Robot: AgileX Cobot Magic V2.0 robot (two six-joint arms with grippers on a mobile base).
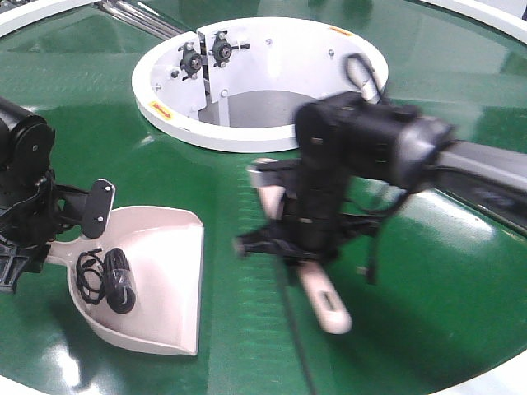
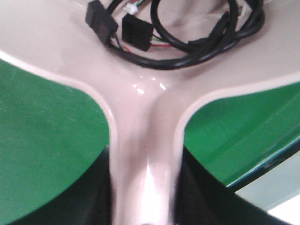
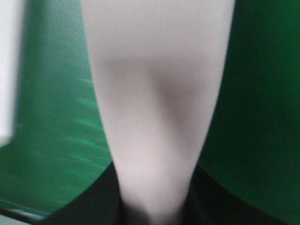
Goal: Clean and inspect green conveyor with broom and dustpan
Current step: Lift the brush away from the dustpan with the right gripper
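The pale dustpan (image 1: 160, 284) lies on the green conveyor (image 1: 412, 280) at the left, with a black coiled cable (image 1: 109, 278) inside the scoop. My left gripper (image 1: 56, 243) is shut on its handle. In the left wrist view the handle (image 2: 145, 154) runs between my dark fingers (image 2: 91, 199), and the cable and connectors (image 2: 187, 44) lie in the scoop. The blurred right gripper (image 1: 305, 239) is shut on the broom (image 1: 325, 300), slotted handle end toward me, above the belt right of the dustpan. The broom (image 3: 154, 112) fills the right wrist view over the green conveyor (image 3: 51, 126).
The white ring-shaped hub (image 1: 165, 107), with black fittings on its inner wall, stands behind both grippers. Silver rollers (image 1: 140, 16) cross the belt at the top left. The belt's white outer edge (image 1: 494, 383) shows at the bottom right.
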